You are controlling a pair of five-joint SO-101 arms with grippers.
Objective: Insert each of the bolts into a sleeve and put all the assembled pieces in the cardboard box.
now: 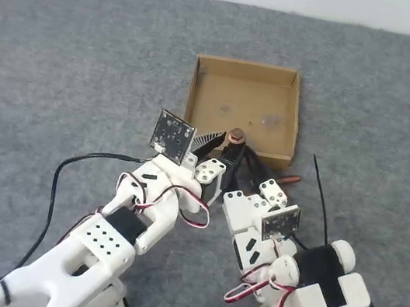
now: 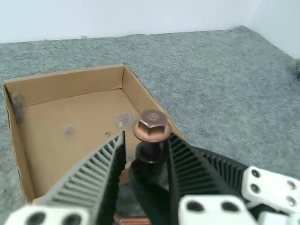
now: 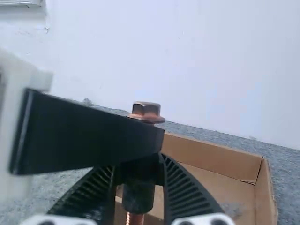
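Observation:
A copper bolt stands upright in a black sleeve, held above the near wall of the cardboard box. Its head sits on top of the sleeve and its thread pokes out below. My right gripper is shut on the sleeve from the near side. Just under the bolt head, my left gripper straddles the sleeve; it is slightly open, with a gap at one finger. Nothing lies in the box.
A copper-coloured piece lies on the grey carpet by the box's near right corner. A black cable runs past it. Both arms crowd the space in front of the box; a white wall rises behind.

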